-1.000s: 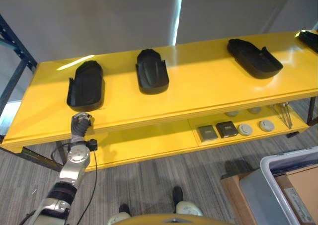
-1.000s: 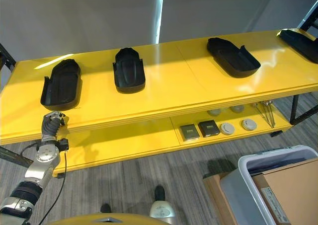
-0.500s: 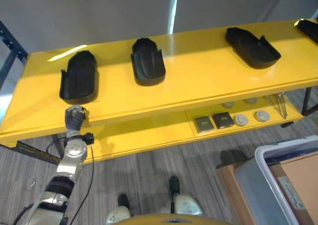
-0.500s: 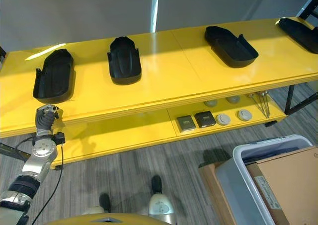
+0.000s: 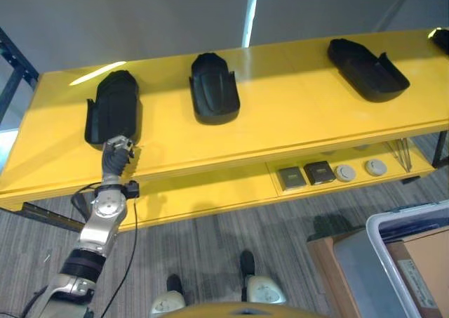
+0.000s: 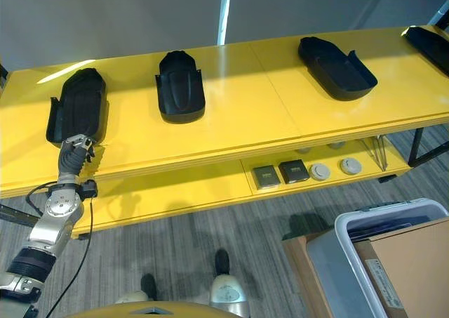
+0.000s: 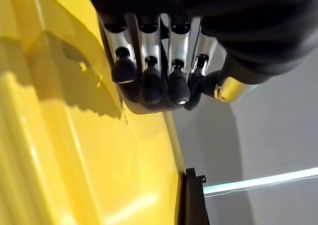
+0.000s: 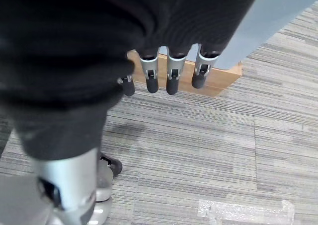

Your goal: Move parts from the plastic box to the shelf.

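Grey carpet (image 5: 210, 262) across lower frame; grey wall (image 5: 140, 16) across top, cut by a bright vertical strip (image 5: 250, 12) at upper centre. Dark blue rack post (image 5: 14, 58) at upper left edge. Right of centre, in a row: two dark squares (image 5: 290, 177), two pale discs (image 5: 344, 172), then thin metal rods (image 5: 405, 153). Cardboard carton (image 6: 414, 262) at lower right corner. Clear tape strip (image 8: 243, 210) on carpet, right wrist view.

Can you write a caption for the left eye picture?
Robot's left hand at the near end of a black part on the yellow shelf.
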You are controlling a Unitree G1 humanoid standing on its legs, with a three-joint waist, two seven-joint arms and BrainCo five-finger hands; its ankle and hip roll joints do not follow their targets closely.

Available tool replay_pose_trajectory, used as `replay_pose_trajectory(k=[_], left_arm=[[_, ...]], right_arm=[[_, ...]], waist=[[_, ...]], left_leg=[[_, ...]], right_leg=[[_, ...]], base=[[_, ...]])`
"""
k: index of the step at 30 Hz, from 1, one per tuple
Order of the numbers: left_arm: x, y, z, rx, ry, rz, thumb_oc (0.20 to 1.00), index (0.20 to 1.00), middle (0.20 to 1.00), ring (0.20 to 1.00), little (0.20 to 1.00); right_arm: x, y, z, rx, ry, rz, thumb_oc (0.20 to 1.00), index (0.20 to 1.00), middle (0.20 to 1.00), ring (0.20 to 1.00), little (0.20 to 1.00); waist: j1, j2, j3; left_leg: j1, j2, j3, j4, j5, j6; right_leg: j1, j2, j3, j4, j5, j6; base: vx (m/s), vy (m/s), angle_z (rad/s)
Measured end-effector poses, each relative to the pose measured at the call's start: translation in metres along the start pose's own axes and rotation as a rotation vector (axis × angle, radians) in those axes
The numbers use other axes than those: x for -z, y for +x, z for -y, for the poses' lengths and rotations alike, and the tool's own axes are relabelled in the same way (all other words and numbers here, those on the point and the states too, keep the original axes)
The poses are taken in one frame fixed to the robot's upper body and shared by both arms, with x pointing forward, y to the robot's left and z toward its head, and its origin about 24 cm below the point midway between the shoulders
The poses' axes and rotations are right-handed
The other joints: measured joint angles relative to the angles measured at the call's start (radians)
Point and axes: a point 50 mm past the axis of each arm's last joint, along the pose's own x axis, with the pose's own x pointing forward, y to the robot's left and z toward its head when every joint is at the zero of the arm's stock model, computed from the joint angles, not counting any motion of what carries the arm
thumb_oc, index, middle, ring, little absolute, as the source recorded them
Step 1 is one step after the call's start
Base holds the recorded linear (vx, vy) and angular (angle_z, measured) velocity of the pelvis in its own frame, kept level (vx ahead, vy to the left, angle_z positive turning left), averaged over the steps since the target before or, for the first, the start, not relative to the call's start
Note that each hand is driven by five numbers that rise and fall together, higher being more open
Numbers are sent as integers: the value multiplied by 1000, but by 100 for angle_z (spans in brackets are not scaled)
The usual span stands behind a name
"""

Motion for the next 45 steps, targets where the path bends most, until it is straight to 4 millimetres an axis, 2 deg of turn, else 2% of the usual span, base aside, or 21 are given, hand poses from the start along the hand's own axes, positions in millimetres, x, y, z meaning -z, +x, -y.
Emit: replay_pose_trajectory(k=[6,10,14,21,29,38,45], left_arm=[[6,-2,-2,-7,12,-30,200,200,200,200,200],[27,-4,-7,-43,40,-115,200,200,200,200,200],[37,-2,-9,-81,47,-155,200,200,200,200,200],[48,14,-18,-177,94,-221,200,200,200,200,200],[48,21,-21,-220,102,-231,200,200,200,200,200],[38,31,-23,-238,89,-204,200,200,200,200,200],[30,46,-29,-290,62,-221,200,200,200,200,200]], right_arm=[[0,0,0,0,0,-1,1000,1000,1000,1000,1000],[3,0,0,0,-2,-12,1000,1000,1000,1000,1000],[7,0,0,-1,-6,-26,1000,1000,1000,1000,1000],[8,-1,-1,-5,-17,-28,1000,1000,1000,1000,1000],[9,-1,-1,-6,-19,-31,1000,1000,1000,1000,1000],[9,0,4,2,-53,-30,1000,1000,1000,1000,1000],[2,1,7,6,-57,-10,1000,1000,1000,1000,1000]], waist=[[7,10,-5],[-3,25,-16],[-15,32,-35],[-41,13,-66],[-53,4,-67],[-64,-9,-60],[-72,-14,-38]], left_leg=[[1,0,0,-5,-6,4],[-1,1,1,-6,-5,4],[-1,1,3,-6,-5,4],[9,1,18,-6,-5,4],[6,1,26,-6,-10,-3],[-2,0,29,-6,-5,3],[-2,0,33,-6,-9,-3]], right_leg=[[2,-2,-2,-3,-11,3],[2,-2,0,-3,-14,-2],[2,-1,3,-3,-14,-2],[2,-1,11,-3,-13,-1],[-4,0,16,-3,-13,-1],[-19,1,20,-3,-8,0],[-23,1,28,-3,-8,0]], base=[[0,0,0],[0,0,0],[0,0,0],[13,7,-5],[1,3,-3],[0,0,0],[2,1,-2]])
